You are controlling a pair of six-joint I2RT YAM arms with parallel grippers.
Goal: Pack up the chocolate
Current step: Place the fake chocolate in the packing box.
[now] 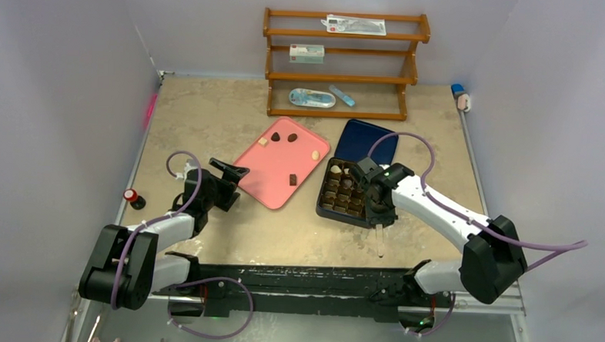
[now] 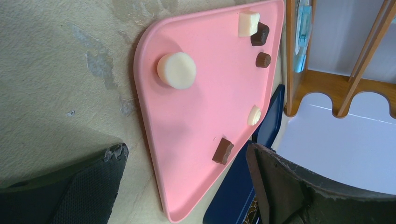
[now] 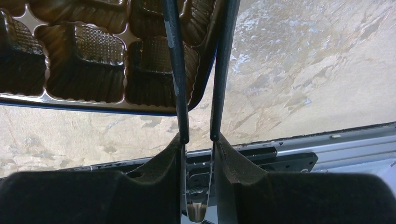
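Several pieces of chocolate lie on the pink tray (image 1: 262,181): a dark piece (image 1: 292,179), a cream piece (image 1: 315,154), and a brown piece (image 2: 223,150) nearest my left fingers. A big cream round (image 2: 176,70) sits near the tray's left rim. My left gripper (image 1: 230,175) is open and empty at the tray's left corner. The dark gridded box (image 1: 343,191) holds some chocolate, and its near compartments (image 3: 93,56) are empty. My right gripper (image 3: 198,138) is shut on tweezers (image 3: 176,70) over the box's near corner. The tweezer tips are out of view.
A dark blue lid (image 1: 368,141) lies behind the box. A wooden rack (image 1: 343,61) with packets stands at the back. A small red-capped bottle (image 1: 134,198) sits at the left table edge. The metal rail (image 3: 303,149) runs along the near edge.
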